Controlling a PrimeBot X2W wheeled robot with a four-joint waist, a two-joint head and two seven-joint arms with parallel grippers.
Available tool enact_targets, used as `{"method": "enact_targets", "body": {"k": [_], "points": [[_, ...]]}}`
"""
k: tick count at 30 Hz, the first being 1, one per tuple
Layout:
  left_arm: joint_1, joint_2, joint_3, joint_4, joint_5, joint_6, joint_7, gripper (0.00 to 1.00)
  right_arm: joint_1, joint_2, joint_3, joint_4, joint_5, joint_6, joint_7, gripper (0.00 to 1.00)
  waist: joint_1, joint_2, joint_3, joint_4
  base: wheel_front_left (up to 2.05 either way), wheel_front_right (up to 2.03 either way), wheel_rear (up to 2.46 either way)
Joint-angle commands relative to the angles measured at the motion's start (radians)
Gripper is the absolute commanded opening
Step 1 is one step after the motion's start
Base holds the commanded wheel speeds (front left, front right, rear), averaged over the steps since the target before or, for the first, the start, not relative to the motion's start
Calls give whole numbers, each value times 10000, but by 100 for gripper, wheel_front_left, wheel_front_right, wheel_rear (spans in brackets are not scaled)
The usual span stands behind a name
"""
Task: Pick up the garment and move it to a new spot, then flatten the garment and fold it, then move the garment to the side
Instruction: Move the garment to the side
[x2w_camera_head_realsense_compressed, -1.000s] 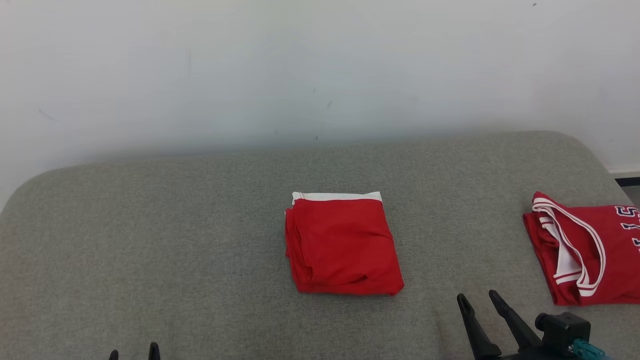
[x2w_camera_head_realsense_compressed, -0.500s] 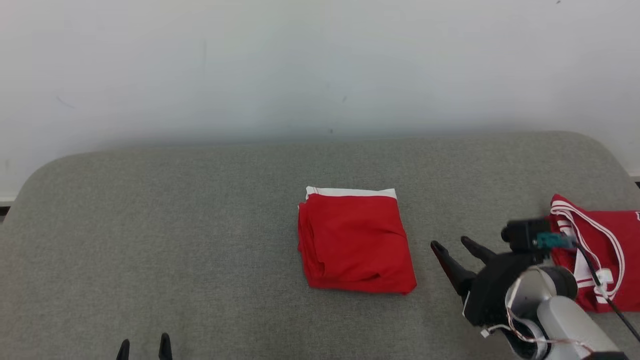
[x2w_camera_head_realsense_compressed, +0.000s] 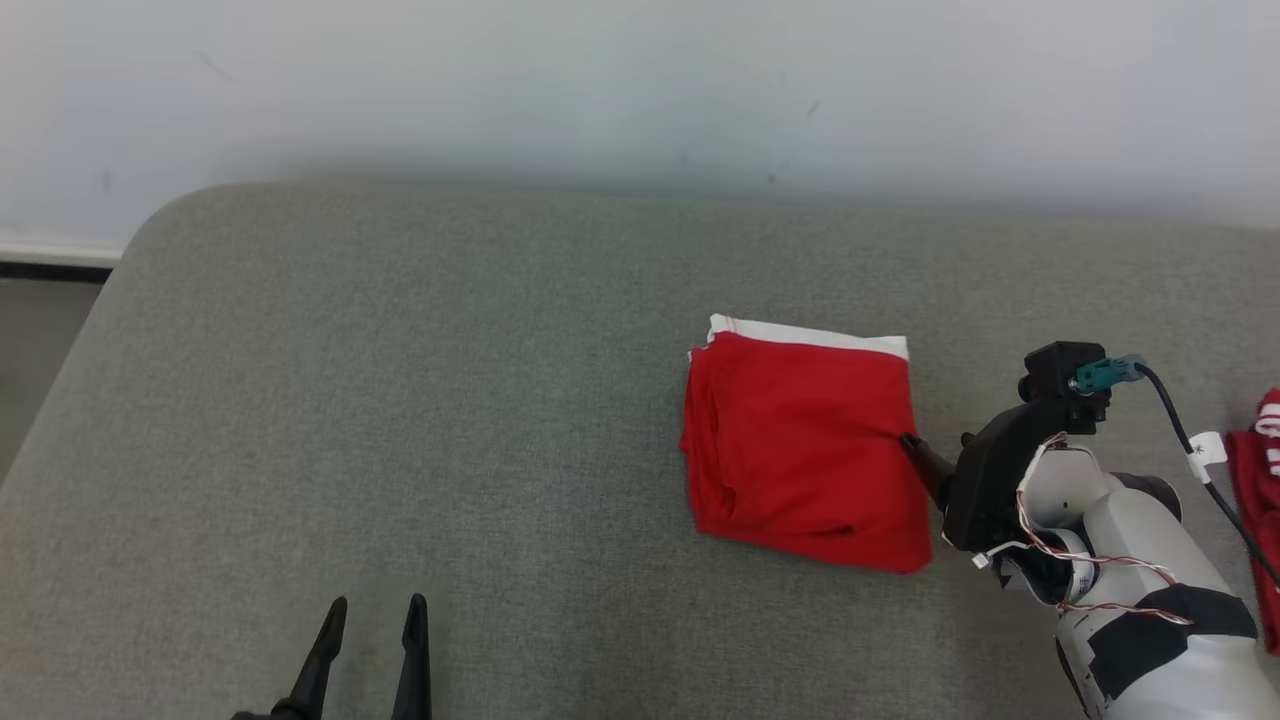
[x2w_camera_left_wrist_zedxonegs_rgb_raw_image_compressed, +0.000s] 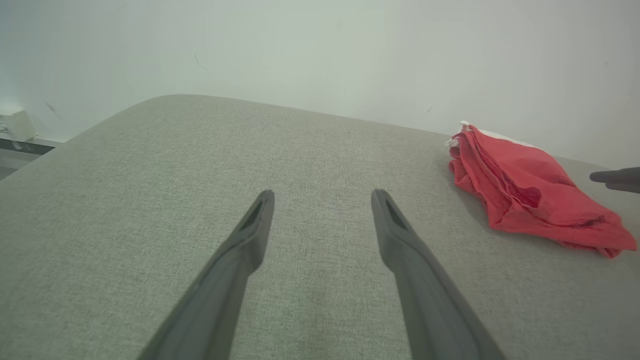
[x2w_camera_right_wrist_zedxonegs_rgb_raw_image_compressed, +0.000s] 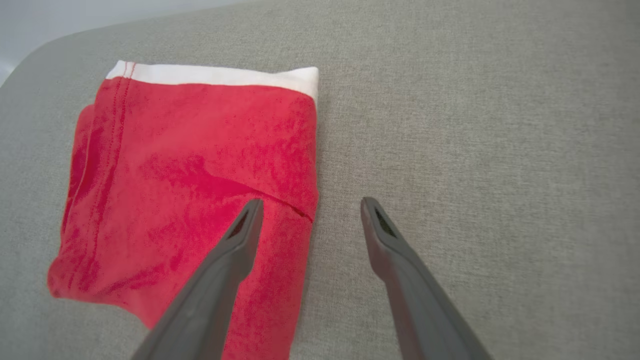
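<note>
Two pincers, both spread wide and empty. Right pincer (x2w_camera_right_wrist_zedxonegs_rgb_raw_image_compressed: 310, 204) straddles the folded red garment (x2w_camera_head_realsense_compressed: 805, 450) at its right edge. Left pincer (x2w_camera_head_realsense_compressed: 375, 605) sits well left of it. A second garment (x2w_camera_head_realsense_compressed: 1262, 470) lies right of the right pincer.

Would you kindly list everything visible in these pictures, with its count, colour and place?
folded red fabric garment with a white band: one, red with a white far edge, lying flat right of the middle of the surface
second red garment with white trim: one, red and white, at the far right edge of the head view, partly cut off
grey fabric-covered padded surface: one, grey, under both garments
plain wall: one, off-white, behind the surface
right end effector: one, dark fingers, open, at the folded garment's right edge, one finger over the cloth
left end effector: one, dark fingers, open, over bare surface at the near left
</note>
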Motion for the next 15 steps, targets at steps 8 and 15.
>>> {"method": "enact_targets", "body": {"k": [8,15], "points": [[-378,0,-231,-54,-257,9,-27,100,-366,541,-882,982,-1012,-21,-83,100,-1,-2,1178,967,0,0,0],[-540,0,-241,-98,-355,22,-25,100,-158,1099,-617,976,-938,15,537,0,-1,-2,1334,822,0,0,0]]}}
